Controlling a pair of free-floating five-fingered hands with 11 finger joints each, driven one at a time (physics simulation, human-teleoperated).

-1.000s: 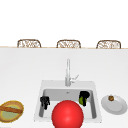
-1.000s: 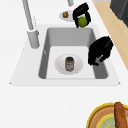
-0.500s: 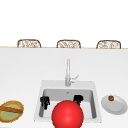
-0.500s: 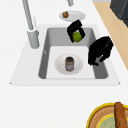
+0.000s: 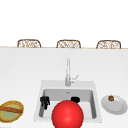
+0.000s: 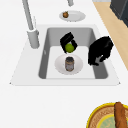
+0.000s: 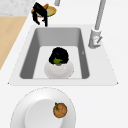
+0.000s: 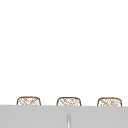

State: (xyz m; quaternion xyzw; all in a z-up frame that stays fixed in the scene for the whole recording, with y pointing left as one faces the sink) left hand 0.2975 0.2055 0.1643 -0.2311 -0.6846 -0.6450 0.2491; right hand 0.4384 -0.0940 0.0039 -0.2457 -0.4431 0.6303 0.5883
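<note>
Since the frame approx. half a sec ago, the right hand [image 6: 68, 41] has carried its small round green fruit [image 6: 69, 47] from the right end of the white rectangular sink basin [image 6: 97, 72] toward the middle; it now hovers just above the white round plate [image 6: 60, 66] on the basin floor, on which a small dark upright jar [image 6: 69, 63] stands; the fruit looks close to the plate, but contact can't be told. Right hand's fingers are curled down round the fruit, gripping it from above; in the right side view the same hand [image 7: 59, 55] covers most of the fruit [image 7: 58, 60], w/ the plate [image 7: 67, 72] beneath. Left hand [image 6: 100, 50] hangs idle at the near-left of the basin, fingers curled downward w/ nothing in them.

Hidden or unclear: in the front view a large glossy red ball [image 5: 67, 114] sits in the foreground and blocks the basin's middle, so just a dark bit of the right hand [image 5: 75, 99] peeks over it; the left hand [image 5: 45, 102] is plain there. A tall grey metal tap [image 5: 68, 72] stands at the far rim; a white plate w/ a small brown fruit [image 5: 111, 98] lies to the right; a yellow-rimmed patterned plate holding a brown loaf [image 5: 11, 110], cut off by the frame edge, sits to the left.
</note>
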